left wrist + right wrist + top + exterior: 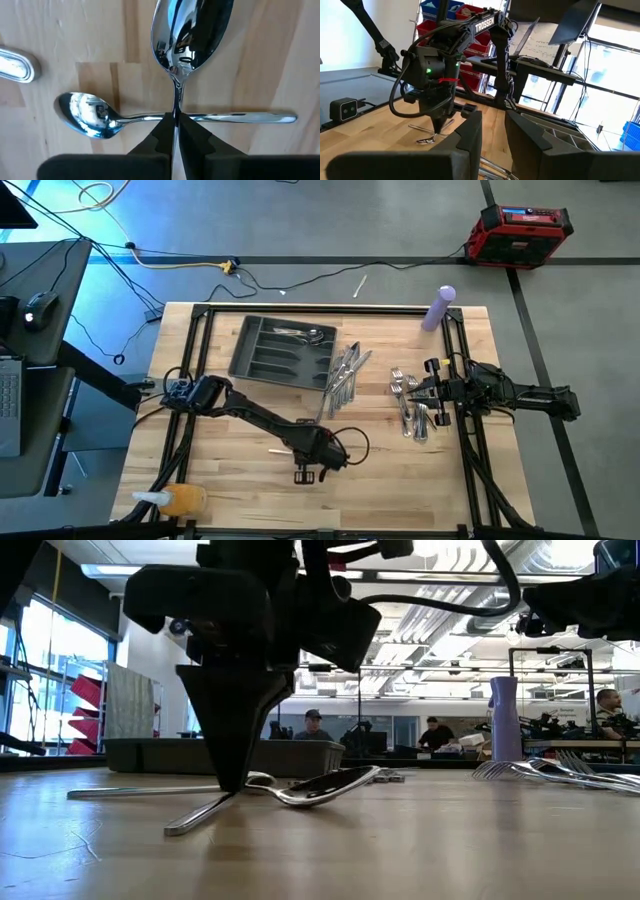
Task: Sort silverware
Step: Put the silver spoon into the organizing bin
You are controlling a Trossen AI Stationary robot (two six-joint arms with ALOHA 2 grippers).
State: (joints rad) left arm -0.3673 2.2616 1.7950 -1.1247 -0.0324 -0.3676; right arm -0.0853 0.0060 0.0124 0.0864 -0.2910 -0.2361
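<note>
The left arm reaches across the table toward its front middle, wrist bent straight down, and the left gripper (175, 131) has its fingers pinched together at the tabletop. The right arm (stretched out low along the right side) waits, the right gripper (492, 131) fingers slightly apart.

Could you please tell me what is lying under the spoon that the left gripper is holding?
Another spoon lies crosswise beneath the gripped spoon, on the table. The left gripper covers part of where their handles cross.

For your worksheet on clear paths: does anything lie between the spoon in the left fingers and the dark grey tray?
Yes: the other spoon's bowl and the end of a utensil lie between the held spoon and the tray. A loose utensil pile lies beside its right edge.
</note>
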